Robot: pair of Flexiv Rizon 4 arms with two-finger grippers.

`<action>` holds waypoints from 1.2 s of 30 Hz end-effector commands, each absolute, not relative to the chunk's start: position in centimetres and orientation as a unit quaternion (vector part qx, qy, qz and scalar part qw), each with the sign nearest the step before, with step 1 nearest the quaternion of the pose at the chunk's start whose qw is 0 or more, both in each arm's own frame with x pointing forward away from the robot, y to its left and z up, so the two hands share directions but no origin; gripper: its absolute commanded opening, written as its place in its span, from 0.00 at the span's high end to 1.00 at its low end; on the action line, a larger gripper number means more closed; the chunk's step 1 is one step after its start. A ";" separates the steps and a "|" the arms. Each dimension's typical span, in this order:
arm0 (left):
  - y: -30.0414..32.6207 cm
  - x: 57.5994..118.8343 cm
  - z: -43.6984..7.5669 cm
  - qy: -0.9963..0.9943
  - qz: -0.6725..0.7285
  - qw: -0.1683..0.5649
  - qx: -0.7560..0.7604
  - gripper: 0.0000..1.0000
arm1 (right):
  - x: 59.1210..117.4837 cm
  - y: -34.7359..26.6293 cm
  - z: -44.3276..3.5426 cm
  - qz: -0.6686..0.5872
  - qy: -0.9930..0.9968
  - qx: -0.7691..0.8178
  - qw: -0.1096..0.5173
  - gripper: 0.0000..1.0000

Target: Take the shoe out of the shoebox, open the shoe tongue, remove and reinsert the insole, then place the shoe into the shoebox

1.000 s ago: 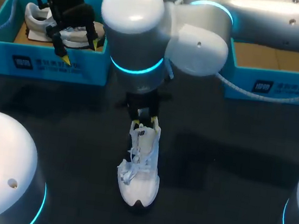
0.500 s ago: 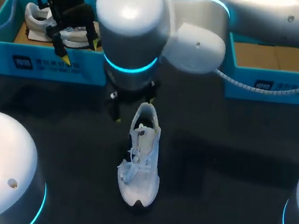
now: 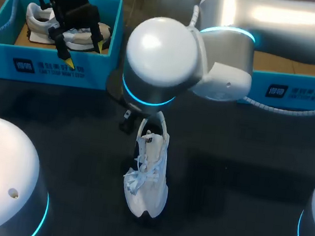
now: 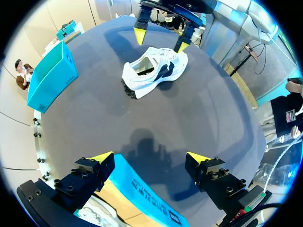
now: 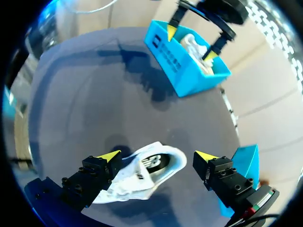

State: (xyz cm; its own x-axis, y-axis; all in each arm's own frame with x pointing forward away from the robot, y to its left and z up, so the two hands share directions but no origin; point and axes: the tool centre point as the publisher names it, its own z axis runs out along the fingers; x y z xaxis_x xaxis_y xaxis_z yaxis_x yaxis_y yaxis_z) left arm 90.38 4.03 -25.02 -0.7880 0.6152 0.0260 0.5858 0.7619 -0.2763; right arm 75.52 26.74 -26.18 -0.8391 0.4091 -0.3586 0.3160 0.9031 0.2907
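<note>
Blue shoebox [image 3: 48, 69] lies beneath the left gripper [image 3: 85, 53], its jaws apart and empty above a second shoe [image 3: 40, 20] inside. Further right, the white shoe [image 3: 148, 180] stands on the table [image 3: 242, 180], its heel opening just under the right gripper [image 5: 156, 155], jaws spread and holding nothing. To open the tongue well, I judge one tip should slip inside the collar behind the laces, then pinch. Right arm reaches past the middle, wrist pointing down

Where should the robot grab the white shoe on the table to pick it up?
Grab the shoe by its heel rim, straight down from above. It stands on its sole with the opening facing up, so one finger could probably slip inside, the other outside. The right fingers hang open just above it.
</note>
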 end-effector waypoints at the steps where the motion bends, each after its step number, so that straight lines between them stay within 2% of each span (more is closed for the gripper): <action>1: 4.1 90.4 -25.0 -0.937 0.126 0.058 -0.321 0.00 | 78.0 25.7 -26.5 0.079 0.979 0.020 0.189 0.00; 8: 4.1 90.4 -25.0 -0.937 0.126 0.058 -0.321 0.00 | 80.9 25.1 -30.1 0.039 0.989 0.007 0.144 0.00; 9: 4.1 90.4 -25.0 -0.937 0.126 0.058 -0.321 0.00 | 81.3 25.0 -30.8 0.004 0.990 0.025 0.137 0.00; 27: 4.1 90.4 -25.0 -0.937 0.126 0.058 -0.321 0.00 | 83.1 23.2 -35.4 0.014 0.992 0.011 0.124 0.00; 36: 4.1 90.4 -25.0 -0.937 0.126 0.058 -0.321 0.00 | 84.0 22.5 -37.9 -0.020 0.994 0.011 0.106 0.00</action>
State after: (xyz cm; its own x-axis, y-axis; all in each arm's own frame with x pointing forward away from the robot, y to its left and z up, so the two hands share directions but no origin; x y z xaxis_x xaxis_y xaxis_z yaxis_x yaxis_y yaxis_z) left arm 90.38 4.04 -25.01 -0.7880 0.6151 0.0259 0.5857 0.7620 -0.2762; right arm 83.30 21.81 -37.14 -0.9746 0.0179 -0.2233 0.0256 0.9992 -0.0316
